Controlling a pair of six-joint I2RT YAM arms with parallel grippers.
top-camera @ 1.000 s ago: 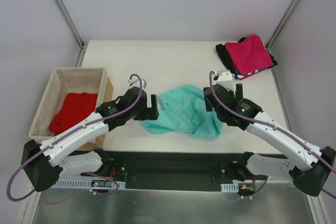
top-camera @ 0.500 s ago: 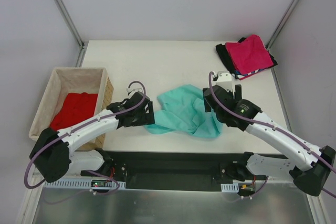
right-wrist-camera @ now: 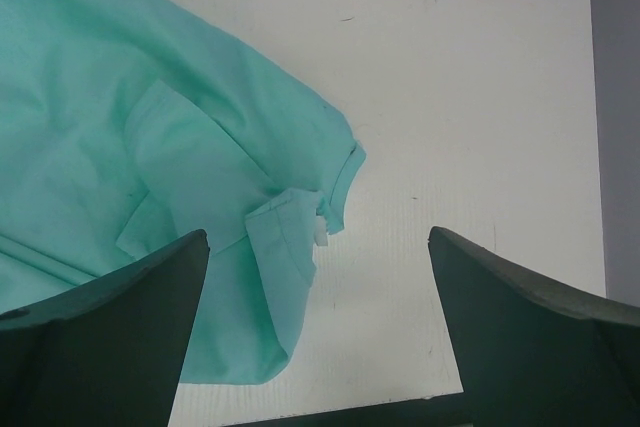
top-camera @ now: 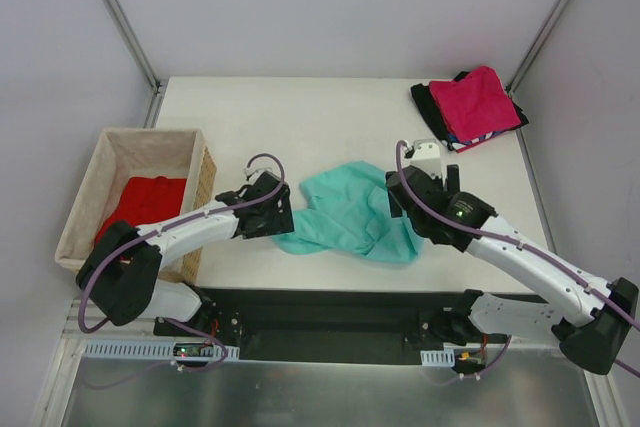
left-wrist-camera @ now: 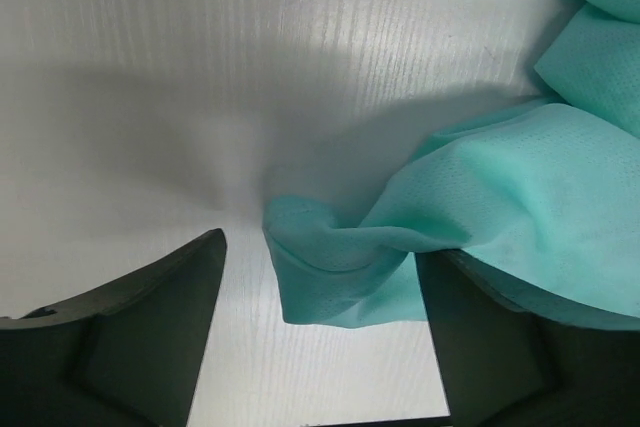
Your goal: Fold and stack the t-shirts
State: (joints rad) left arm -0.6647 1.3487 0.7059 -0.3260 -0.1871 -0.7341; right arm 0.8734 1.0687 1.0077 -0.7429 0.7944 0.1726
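Left fingers (left-wrist-camera: 140, 337) spread wide, straddling a rolled lip of the teal t-shirt (top-camera: 350, 217), which lies crumpled on the bench (top-camera: 300, 117), midway along the near edge. Right fingers (right-wrist-camera: 100, 317) just as wide, hovering over its other side, gripping nothing. Danger now: that lip looks doubled, though it's hard to tell, so a pinch could bunch two layers together, or skim off the thin cloth and come up empty.

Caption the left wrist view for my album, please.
Open left end effector straddling a bunched corner of the teal-green t-shirt on the white table.
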